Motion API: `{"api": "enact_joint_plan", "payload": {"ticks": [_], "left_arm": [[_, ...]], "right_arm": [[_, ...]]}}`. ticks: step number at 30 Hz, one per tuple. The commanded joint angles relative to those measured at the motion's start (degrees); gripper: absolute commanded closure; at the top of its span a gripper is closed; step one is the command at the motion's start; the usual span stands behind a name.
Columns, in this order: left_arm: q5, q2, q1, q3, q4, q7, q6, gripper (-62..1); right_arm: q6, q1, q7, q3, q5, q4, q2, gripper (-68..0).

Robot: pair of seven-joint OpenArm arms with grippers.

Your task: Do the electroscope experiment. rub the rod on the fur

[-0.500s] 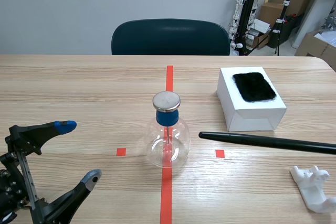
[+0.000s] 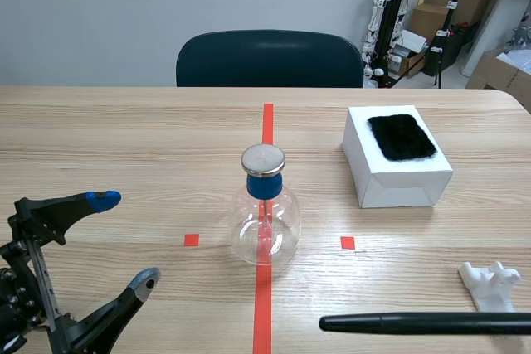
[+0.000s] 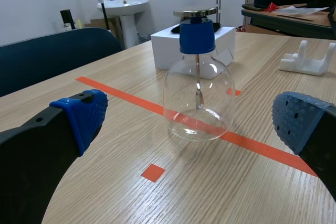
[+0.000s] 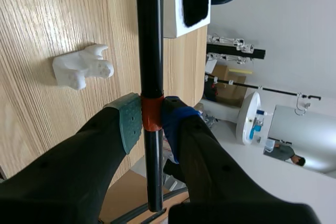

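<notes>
Scene view: left hand (image 2: 124, 240) sits low at the near left of the worktop (image 2: 124, 138), fingers spread wide, nothing between them. Glass flask (image 2: 265, 223) stands upright on the red centre tape line (image 2: 268, 122). It has a blue stopper (image 2: 264, 186) and a flat metal disc (image 2: 263, 159) on top. White box (image 2: 397, 178) is to the far right of the flask, with the black fur patch (image 2: 401, 137) lying on its top face. Black rod (image 2: 415, 322) runs roughly level across the near right, its free tip pointing toward the centre line. It is well apart from the fur and the box. White plastic stand (image 2: 491, 282) sits just behind the rod near the right edge. Dark chair (image 2: 270, 57) is behind the far edge of the worktop.

Left wrist view: both blue pads (image 3: 83, 115) are far apart. The flask is ahead of the hand, roughly centred between the fingers and not touched. The box is behind the flask, and the stand is off to one side of it.

Right wrist view: right hand (image 4: 152, 123) is pinching the rod between its green and blue pads, at an orange-red band (image 4: 152, 114) on the shaft. The rod extends forward from the fingers. The stand lies on the worktop beside the rod, not touching it. The box with the fur is out ahead, next to the rod's far end; can't tell the rod's height over the worktop.
</notes>
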Motion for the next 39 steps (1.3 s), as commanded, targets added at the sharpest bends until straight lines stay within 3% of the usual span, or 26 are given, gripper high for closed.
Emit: {"api": "enact_joint_plan", "payload": {"ticks": [1, 11, 18, 26, 35, 39], "left_arm": [[-0.57, -0.17, -0.20, -0.42, 0.66, -0.83, 0.09, -62.3], [-0.57, -0.17, -0.20, -0.42, 0.66, -0.83, 0.09, -62.3], [-0.57, -0.17, -0.20, -0.42, 0.66, -0.83, 0.09, -62.3], [-0.59, -0.17, -0.20, -0.42, 0.66, -0.83, 0.09, -62.3], [-0.59, -0.17, -0.20, -0.42, 0.66, -0.83, 0.09, -62.3], [-0.59, -0.17, -0.20, -0.42, 0.66, -0.83, 0.09, -62.3]], "right_arm": [[-0.83, 0.20, -0.07, 0.33, 1.53, 0.98, 0.33, -0.6], [-0.81, 0.22, -0.22, 0.87, 1.73, 0.98, 0.37, -0.6], [-0.83, 1.70, -0.04, 3.28, 5.20, -1.01, 1.90, -0.6], [-0.85, 8.92, -1.95, 6.82, 9.44, -10.19, 8.44, -0.6], [-0.72, 23.34, -10.56, 9.38, 13.09, -18.95, 16.39, -0.6], [2.54, 31.39, -13.92, 9.31, 13.90, -22.95, 21.24, -0.6]]}}
